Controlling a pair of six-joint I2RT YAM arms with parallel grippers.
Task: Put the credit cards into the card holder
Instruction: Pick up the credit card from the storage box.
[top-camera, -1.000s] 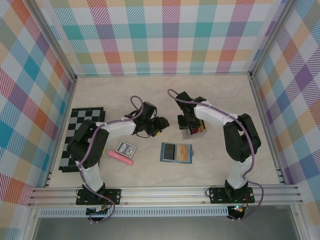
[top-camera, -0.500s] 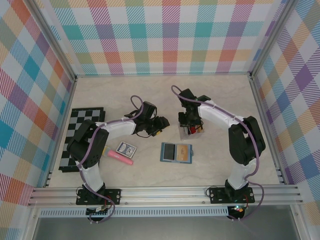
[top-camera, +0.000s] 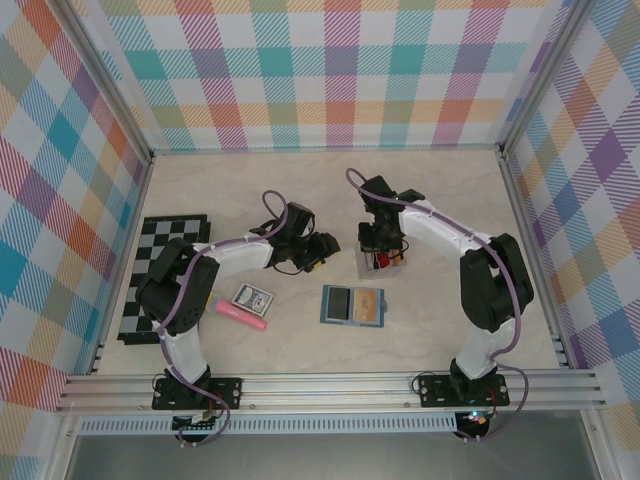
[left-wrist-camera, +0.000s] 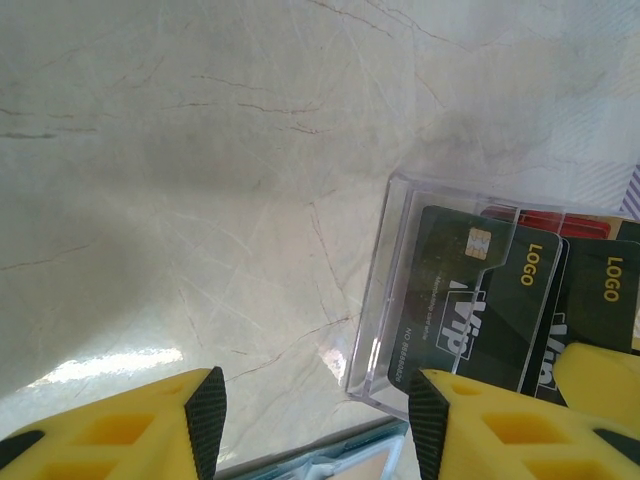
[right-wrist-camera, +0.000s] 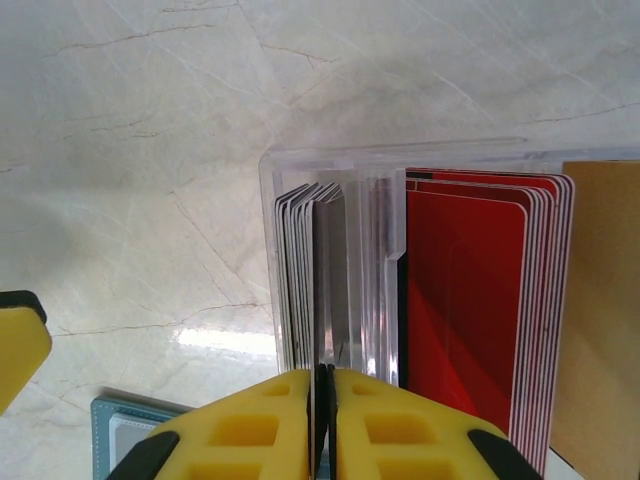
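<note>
Marble tabletop below: my right claw pinches one grey credit card standing in the clear case. I'd lift straight, no twisting, then carry it nearward to the open card holder.

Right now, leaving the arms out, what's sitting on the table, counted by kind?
Chessboard: 1
Playing-card box: 1
Pink stick: 1
Card holder: 1
Clear case holding the credit cards: 1
Total: 5
</note>
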